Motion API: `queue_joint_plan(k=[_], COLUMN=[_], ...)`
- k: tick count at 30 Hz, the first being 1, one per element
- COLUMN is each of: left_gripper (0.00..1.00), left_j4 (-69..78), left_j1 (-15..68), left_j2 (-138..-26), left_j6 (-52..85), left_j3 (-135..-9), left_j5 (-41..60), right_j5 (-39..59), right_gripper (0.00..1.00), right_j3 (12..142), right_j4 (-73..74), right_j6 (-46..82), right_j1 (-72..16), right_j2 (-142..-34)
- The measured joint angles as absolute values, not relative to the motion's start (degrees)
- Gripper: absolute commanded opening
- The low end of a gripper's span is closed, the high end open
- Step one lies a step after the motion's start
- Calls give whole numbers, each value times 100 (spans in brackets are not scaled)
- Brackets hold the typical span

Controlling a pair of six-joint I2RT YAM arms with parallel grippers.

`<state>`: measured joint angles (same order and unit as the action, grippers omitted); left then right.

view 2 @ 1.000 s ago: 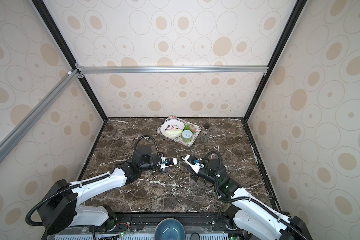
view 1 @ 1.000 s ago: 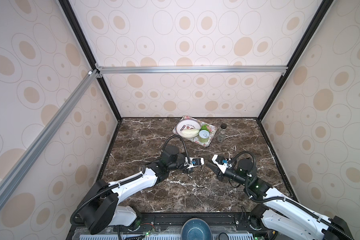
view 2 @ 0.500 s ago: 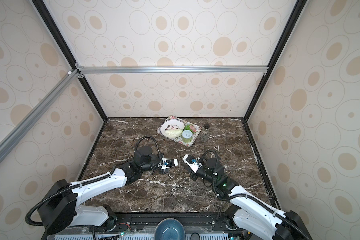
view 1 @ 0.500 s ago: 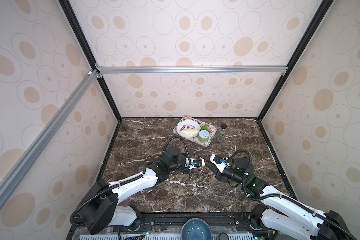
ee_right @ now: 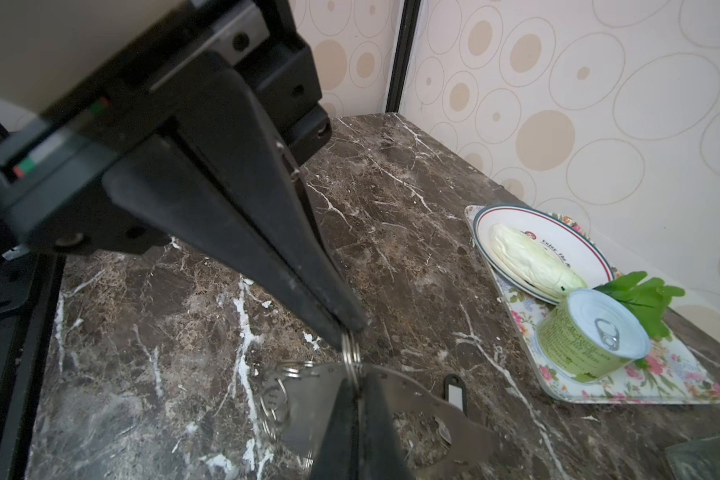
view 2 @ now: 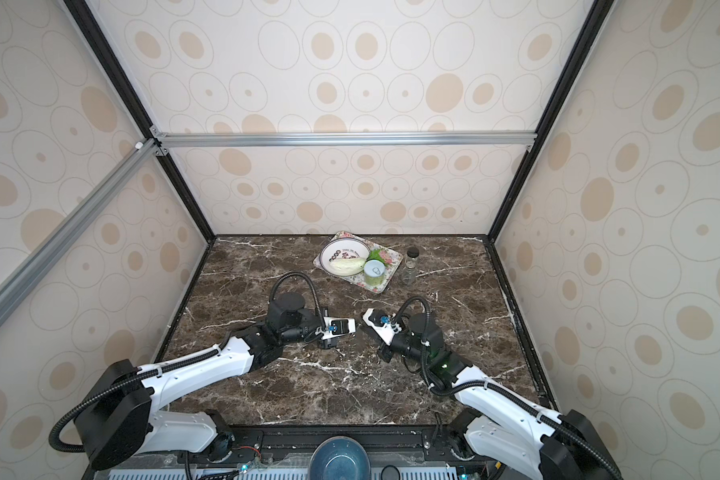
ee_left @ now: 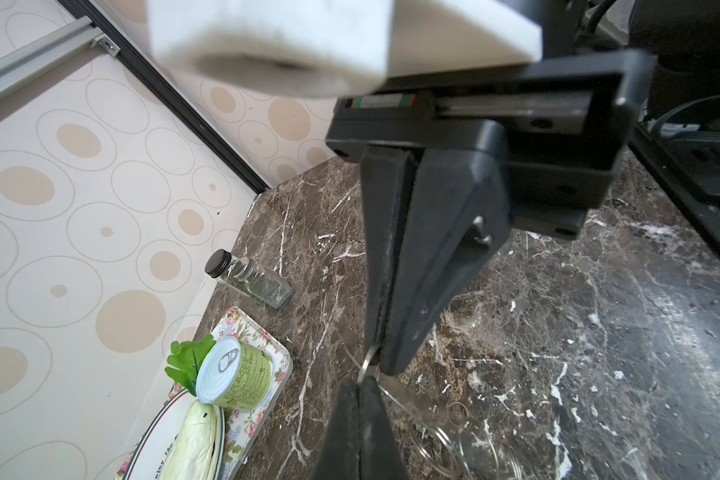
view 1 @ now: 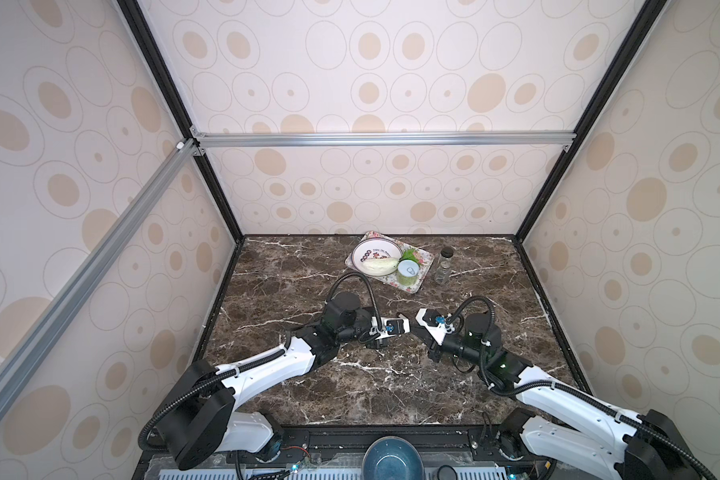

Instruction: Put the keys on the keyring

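Meeting of left pincer [ee_right: 352,326] and right pincer [ee_right: 356,384] at the keyring [ee_right: 408,392]
Both pincers are pressed together, tip to tip, near the middle of the desk [ee_right: 391,187]; left pincer pinches one side of a small split ring [ee_right: 350,351]; right pincer closes at the ring's opposite side, against the keyring's rim; whether it grips ring or rim cannot be told; black-tagged key [ee_right: 454,390] lies just beside the flat grey keyring's rim

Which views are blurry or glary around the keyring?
Left wrist view: white housing up close is out of focus; keyring mirrors the marble, almost invisible. Right wrist view: small ring at the fingers is sharp, keyring edges readable. In both top views: too small.
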<state>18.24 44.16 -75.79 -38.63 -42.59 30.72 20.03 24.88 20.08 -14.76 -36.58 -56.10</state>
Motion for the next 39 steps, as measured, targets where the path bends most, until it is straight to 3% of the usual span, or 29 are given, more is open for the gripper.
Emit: queue_joint_plan(k=[13, 16, 26, 29, 33, 36, 37, 39], left_gripper=[0, 0, 0, 0, 0, 0, 1, 19], left_j4=[1831, 1833, 1876, 1876, 1887, 1885, 1896, 1946], left_j1=[4416, 4416, 4423, 4423, 4421, 4421, 4421, 4421], left_j2=[-7478, -7478, -7478, -7478, -7478, -7478, -7478, -7476], left_j6=[-3870, -3872, -3889, -3892, -3889, -3889, -3889, -3874], left_j3=[-4239, -4237, -4235, -4235, -4235, -4235, -4235, -4235], left_j5=[3072, 3074, 3116, 3116, 3076, 3048, 3039, 3000], right_j5=[2110, 2099, 2130, 2180, 2241, 2226, 2204, 2143], right_gripper=[0, 11, 14, 13, 0, 0, 0, 0], right_j3=[2497, 2497, 2508, 2534, 2569, 2571, 2571, 2571], right_j4=[2084, 2086, 2274, 2355, 2362, 2364, 2375, 2425], right_j6=[-1461, -1439, -1262, -1181, -1135, -1092, -1081, -1063], right_j1=[-3658, -3658, -3660, -3660, -3662, -3664, -3664, -3667], right_j2=[-5607, -5607, -5612, -5673, -5791, -5811, -5811, -5811])
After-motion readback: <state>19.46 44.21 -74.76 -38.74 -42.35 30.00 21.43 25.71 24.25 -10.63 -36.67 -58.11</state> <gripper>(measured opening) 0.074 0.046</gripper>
